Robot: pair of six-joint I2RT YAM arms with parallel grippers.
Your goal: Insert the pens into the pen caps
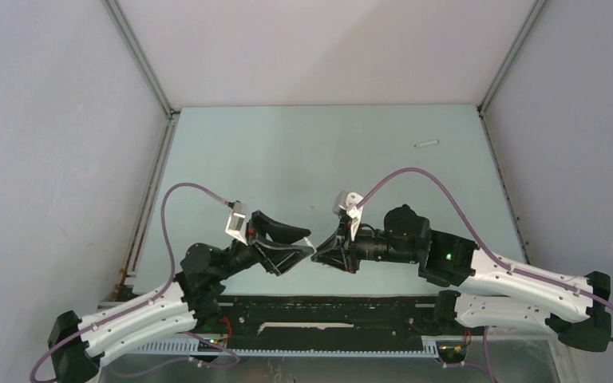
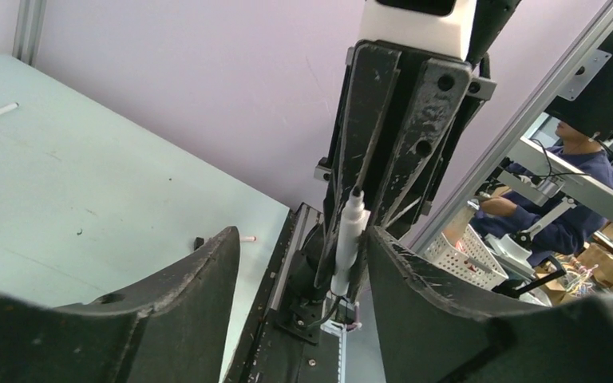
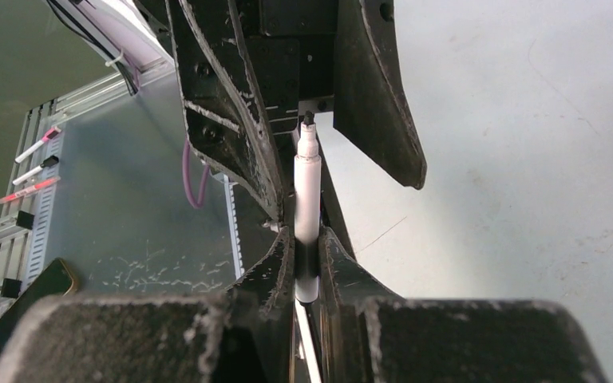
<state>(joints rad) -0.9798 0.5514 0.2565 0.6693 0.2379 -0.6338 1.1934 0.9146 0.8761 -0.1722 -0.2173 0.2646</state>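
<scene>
1. The pen — white barrel, dark nib bare — is off the table. It is pinched near its rear end by the right gripper, nib pointing into the left gripper.
2. The left gripper's fingers stand wide apart either side of the nib, with nothing visible in them.
3. Likely light, stiff, smooth plastic — apt to slip or pivot if pushed off-axis. Best held mid-barrel, clear of the nib.
4. No loose cap shows clearly; a dark bit by the table edge may be one.
5. A second pen lies far right, well apart.
</scene>
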